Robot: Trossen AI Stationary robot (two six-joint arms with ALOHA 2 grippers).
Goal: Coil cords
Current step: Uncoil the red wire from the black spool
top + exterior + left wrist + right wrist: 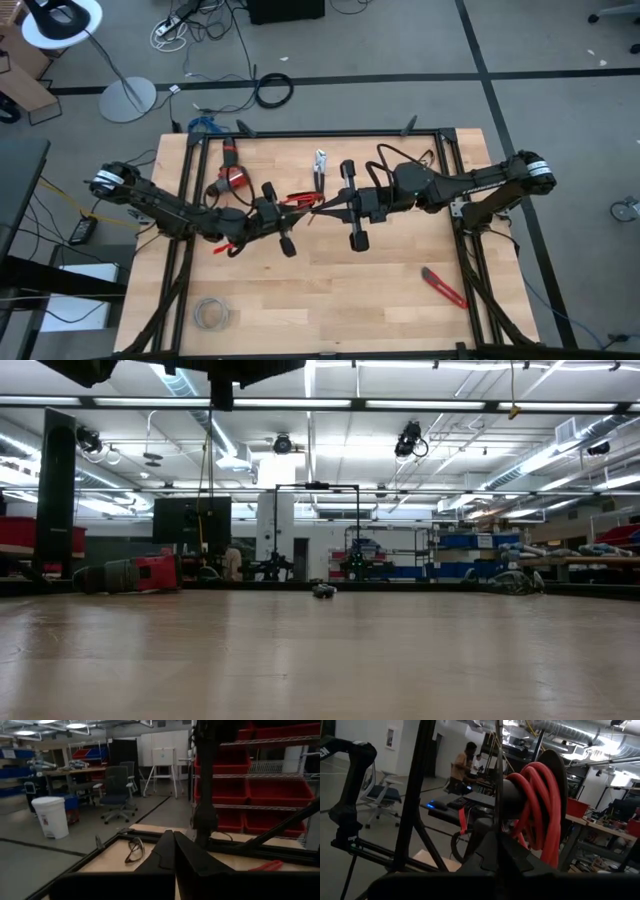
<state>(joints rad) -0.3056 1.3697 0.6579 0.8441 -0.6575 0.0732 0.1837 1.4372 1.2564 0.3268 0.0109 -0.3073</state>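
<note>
The left gripper (281, 222) has its jaws pressed together with nothing visible between them, and the left wrist view shows its two dark fingers (170, 852) meeting at a point above the wooden table (330, 290). The right gripper (318, 208) is likewise closed, its fingers (495, 847) touching in the right wrist view (whether they pinch the wire cannot be told). Both grippers face each other over the middle of the table, close together. The red wire (300, 199) lies between them, just beside the left gripper's tips and toward the table's far edge, partly bunched. Farther out, pliers (320, 165) rest near the far edge, a red drill (233, 175) sits by the left arm, a red utility knife (443, 287) lies toward the near right corner, and a pale grey wire bundle (211, 313) sits at the near left corner.
</note>
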